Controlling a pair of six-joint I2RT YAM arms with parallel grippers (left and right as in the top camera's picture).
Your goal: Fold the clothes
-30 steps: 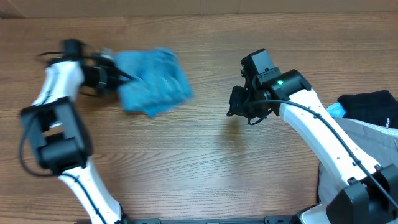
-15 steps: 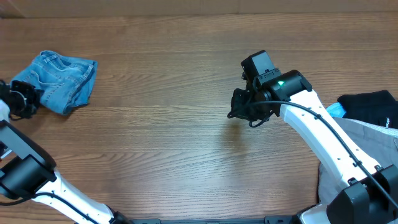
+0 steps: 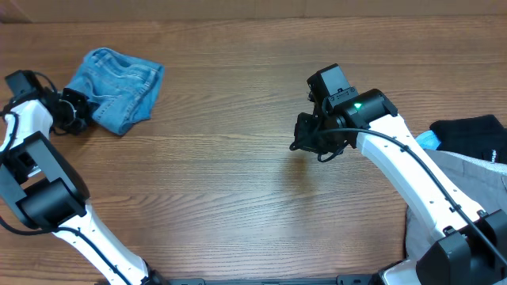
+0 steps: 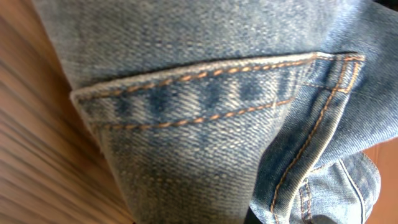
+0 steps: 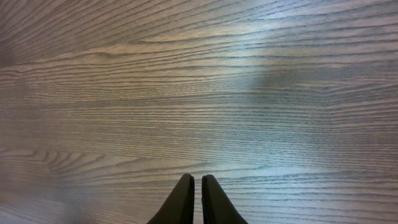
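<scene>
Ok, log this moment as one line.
left claw: shut on jeans | jeans: bunched, left end of table | right claw: shut, empty, over table

The left gripper is swinging back toward three o'clock, hauling the bunched jeans in from the far nine o'clock edge they reached a moment ago. The bundle is landing around ten o'clock on the table, still left of where it began.

Bright, even light; jeans sharp, table softly glaring.
</scene>
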